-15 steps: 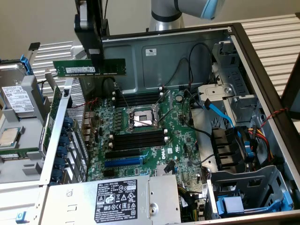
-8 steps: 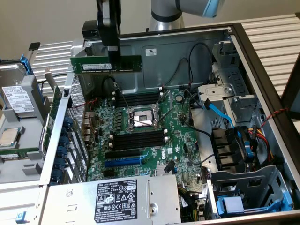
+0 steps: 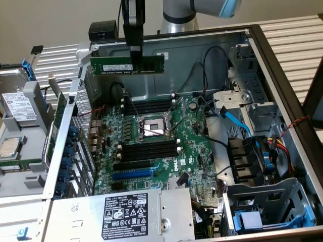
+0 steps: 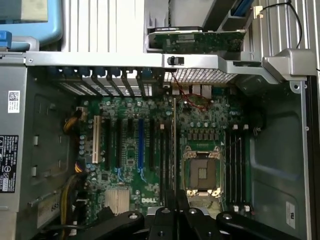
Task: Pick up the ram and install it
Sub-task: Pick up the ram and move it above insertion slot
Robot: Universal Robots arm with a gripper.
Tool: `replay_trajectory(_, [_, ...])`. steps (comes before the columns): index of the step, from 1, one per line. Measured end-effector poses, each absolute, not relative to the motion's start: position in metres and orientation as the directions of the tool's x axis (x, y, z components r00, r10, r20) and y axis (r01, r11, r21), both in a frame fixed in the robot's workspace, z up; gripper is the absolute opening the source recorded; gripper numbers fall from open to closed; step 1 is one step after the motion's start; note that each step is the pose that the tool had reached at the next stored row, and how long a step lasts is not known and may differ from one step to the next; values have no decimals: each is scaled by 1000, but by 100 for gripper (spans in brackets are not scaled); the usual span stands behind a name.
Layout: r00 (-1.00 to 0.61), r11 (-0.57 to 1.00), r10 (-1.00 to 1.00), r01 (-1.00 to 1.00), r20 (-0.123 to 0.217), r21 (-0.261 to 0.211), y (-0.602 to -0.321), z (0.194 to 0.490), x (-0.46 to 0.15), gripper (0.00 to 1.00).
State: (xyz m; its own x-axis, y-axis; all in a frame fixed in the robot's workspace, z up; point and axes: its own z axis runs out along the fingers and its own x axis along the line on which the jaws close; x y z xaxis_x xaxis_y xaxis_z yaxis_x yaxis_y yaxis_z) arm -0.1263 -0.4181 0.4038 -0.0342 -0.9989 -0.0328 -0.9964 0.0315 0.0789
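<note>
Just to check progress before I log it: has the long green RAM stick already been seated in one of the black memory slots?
No, the ram is held by the gripper above the motherboard, clear of the black memory slots.

An open computer case point(image 3: 282, 65) exposes its green motherboard point(image 3: 156, 151), the bare processor socket point(image 3: 153, 127) at centre; black memory slots point(image 3: 149, 149) flank the socket, a blue expansion slot point(image 3: 132, 174) and the labelled power supply point(image 3: 126, 214) lie beyond.
</note>
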Motion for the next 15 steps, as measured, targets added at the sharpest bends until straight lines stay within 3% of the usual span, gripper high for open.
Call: replay_trajectory(15, [0,-3,-999,-997,-36,79,-407,394,-113,12])
